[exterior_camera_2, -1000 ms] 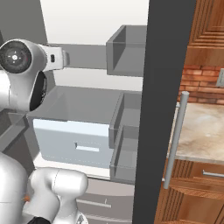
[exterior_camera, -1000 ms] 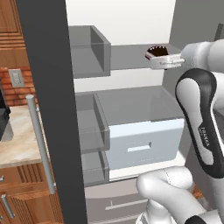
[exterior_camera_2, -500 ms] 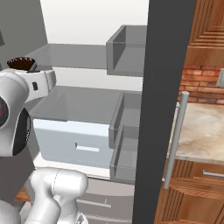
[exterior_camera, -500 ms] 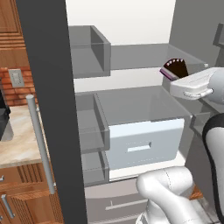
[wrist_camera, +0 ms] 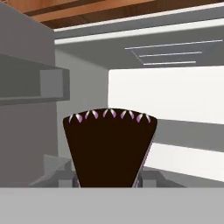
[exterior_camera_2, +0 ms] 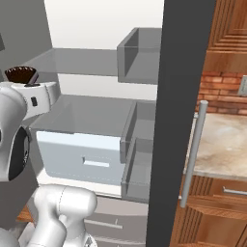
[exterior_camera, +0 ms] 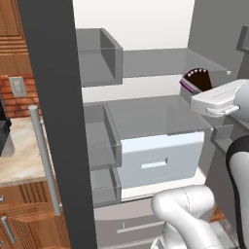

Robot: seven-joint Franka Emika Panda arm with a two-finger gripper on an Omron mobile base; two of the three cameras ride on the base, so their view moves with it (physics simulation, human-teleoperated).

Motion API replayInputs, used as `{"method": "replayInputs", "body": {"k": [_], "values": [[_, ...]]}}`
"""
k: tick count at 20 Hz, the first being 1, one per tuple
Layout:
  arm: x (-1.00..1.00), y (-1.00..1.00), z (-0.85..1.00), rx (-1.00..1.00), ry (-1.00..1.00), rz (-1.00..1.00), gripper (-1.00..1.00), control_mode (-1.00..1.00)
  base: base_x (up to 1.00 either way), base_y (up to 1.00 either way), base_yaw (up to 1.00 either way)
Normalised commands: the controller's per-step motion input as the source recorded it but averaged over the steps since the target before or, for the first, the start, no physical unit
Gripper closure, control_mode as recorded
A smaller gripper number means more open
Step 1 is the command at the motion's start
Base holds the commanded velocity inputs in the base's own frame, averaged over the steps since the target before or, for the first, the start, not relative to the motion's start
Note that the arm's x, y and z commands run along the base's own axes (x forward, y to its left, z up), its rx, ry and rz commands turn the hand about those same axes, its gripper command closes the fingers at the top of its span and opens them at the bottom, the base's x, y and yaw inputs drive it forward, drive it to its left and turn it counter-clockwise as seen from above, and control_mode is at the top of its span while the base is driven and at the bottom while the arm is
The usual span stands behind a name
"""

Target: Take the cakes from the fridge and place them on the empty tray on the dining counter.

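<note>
While the fridge stands open in the left base view, its dark door edge runs down the left of the picture and grey shelves and a pale drawer front fill the interior. At the right, the white hand of the arm reaches in at shelf height, and the chocolate cake, a dark wedge with a row of small pale dots along its wide edge, sticks up just beyond it. The gripper is mostly hidden behind hand and cake, so its fingers cannot be made out here.

From the right base view, the same cake sits on top of the hand at the far left, in front of the fridge's grey side wall. The door edge runs down the middle, with a bar handle beside it and a stone counter and wood cabinets further right.

Along the hand view, the cake stands squarely in the centre, narrow end down, between the gripper's two sides. The gripper is closed partway on the slice and holds it, clear of the shelves.
</note>
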Motion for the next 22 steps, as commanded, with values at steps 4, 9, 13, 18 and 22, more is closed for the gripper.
{"method": "replayInputs", "body": {"k": [4, 9, 13, 18, 22], "values": [[0.0, 0.0, 0.0, 0.0, 0.0, 0.0, 1.0, 1.0, -0.73, 0.0, -0.01], [0.0, 0.0, 0.0, 0.0, 0.0, 0.0, 1.0, 1.0, -1.0, 0.03, 0.0], [0.0, 0.0, 0.0, 0.0, 0.0, 0.0, 1.0, 1.0, -1.0, 0.14, 0.0], [0.0, 0.0, 0.0, 0.0, 0.0, 0.0, 1.0, 1.0, -1.0, 0.06, -0.01], [0.0, 0.0, 0.0, 0.0, 0.0, 0.0, 1.0, 1.0, -1.0, 0.05, -0.08]]}}
